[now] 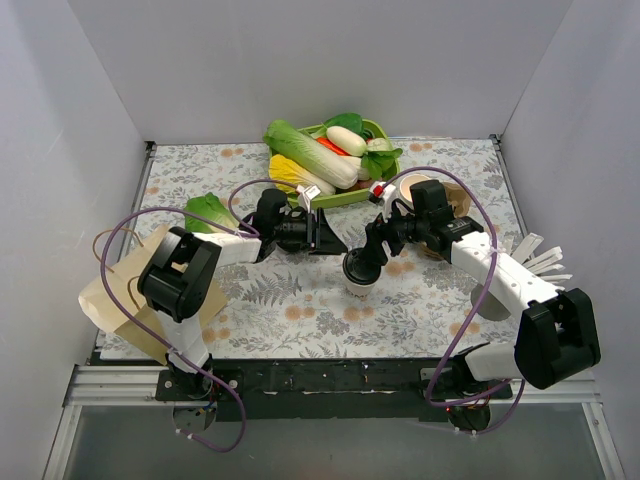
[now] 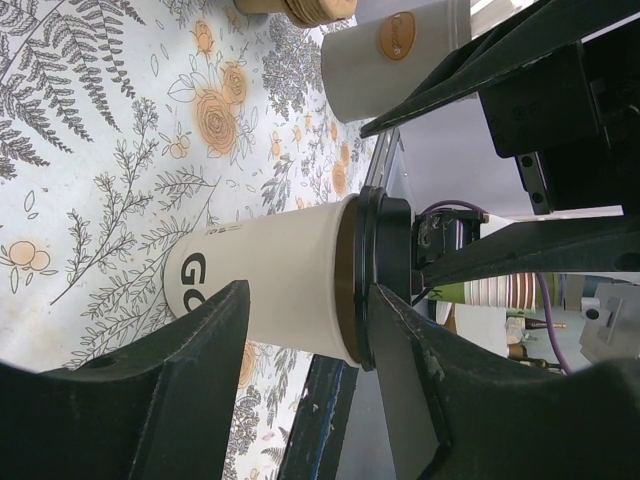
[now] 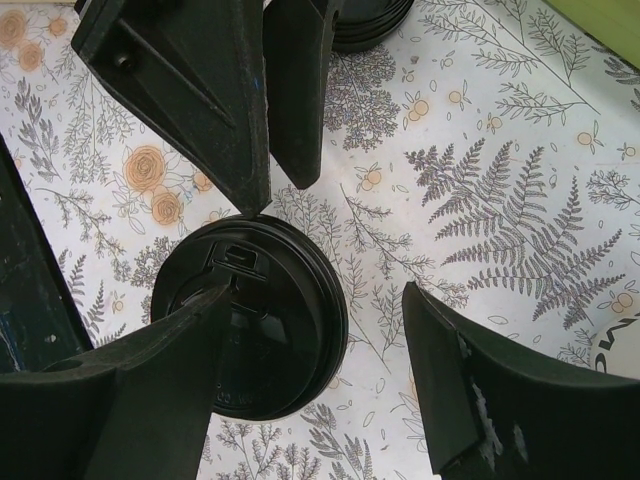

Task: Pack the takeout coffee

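The takeout coffee, a cream-white cup (image 1: 360, 285) with a black lid (image 1: 360, 268), stands upright on the floral table mat. In the left wrist view the cup (image 2: 270, 280) fills the middle, lid (image 2: 385, 265) to the right. My left gripper (image 1: 328, 240) is open just left of the cup; its fingertips (image 2: 200, 370) flank the cup's side without closing on it (image 2: 308, 300). My right gripper (image 1: 375, 248) is open above the lid (image 3: 255, 320), one finger (image 3: 150, 400) over the lid, the other (image 3: 480, 400) beside it.
A green tray (image 1: 385, 135) of vegetables sits at the back. A brown paper bag (image 1: 115, 300) lies at the left edge. Lidless cups (image 2: 500, 292), a labelled cup (image 2: 395, 60) and stacked black lids (image 3: 370, 25) stand nearby. A lettuce (image 1: 210, 212) lies left.
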Robot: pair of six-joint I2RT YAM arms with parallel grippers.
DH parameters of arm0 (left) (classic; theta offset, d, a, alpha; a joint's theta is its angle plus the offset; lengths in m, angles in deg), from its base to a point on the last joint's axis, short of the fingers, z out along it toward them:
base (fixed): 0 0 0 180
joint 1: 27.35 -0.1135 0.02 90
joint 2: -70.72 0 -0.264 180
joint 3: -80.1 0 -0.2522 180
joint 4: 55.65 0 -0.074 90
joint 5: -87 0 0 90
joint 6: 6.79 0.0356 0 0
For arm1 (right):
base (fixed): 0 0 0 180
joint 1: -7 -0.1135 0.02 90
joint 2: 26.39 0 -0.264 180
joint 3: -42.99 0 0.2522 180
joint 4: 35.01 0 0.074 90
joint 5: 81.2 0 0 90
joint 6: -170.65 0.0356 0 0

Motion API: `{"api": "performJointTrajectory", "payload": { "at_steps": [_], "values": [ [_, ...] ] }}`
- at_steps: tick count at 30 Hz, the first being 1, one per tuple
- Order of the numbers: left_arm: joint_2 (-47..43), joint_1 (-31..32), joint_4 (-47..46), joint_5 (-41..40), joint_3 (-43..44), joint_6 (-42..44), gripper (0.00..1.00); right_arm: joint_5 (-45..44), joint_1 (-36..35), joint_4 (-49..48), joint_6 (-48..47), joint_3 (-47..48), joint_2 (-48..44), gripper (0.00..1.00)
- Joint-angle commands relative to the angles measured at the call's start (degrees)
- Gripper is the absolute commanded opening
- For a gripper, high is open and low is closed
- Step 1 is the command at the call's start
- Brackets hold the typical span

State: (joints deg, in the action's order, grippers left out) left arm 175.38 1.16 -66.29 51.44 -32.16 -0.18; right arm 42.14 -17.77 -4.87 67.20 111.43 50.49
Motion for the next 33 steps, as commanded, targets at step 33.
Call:
{"api": "performJointTrajectory", "payload": {
  "at_steps": [33],
  "values": [
    [0.6,1.5,-1.2,3.4,0.5,1.7,0.48,-1.5,-0.2,1.8,-1.5,1.7,-2.3,0.76]
  ]
}}
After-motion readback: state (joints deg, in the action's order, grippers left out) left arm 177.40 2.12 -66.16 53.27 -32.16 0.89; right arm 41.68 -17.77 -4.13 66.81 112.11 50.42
